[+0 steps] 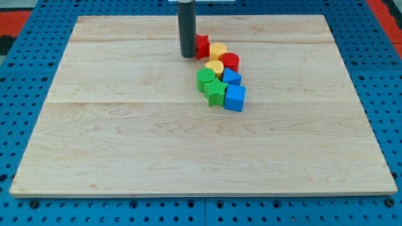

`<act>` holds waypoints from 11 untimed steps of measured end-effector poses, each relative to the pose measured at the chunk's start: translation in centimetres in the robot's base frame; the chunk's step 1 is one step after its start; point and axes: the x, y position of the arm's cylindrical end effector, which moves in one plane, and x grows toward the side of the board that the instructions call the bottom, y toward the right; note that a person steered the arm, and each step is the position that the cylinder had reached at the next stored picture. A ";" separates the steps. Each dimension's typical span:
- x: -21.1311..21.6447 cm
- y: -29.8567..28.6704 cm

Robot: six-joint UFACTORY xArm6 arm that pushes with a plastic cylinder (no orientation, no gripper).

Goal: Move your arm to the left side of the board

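Tip [188, 56] touching red block [202, 46] | red block partly hidden by rod [186, 25]

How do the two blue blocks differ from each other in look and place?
The blue cube looks larger and lies nearer the view's bottom; the smaller blue block sits above it, beside the red cylinder. The cube shows clear square faces; the smaller block's shape is triangular. Both are blue and lie away from my tip.
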 end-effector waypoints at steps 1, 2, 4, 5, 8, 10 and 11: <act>-1.7 0.0; -1.7 0.0; -1.2 -1.1; -1.2 -2.0; 2.1 -6.1; 2.1 -6.7; 1.9 -5.7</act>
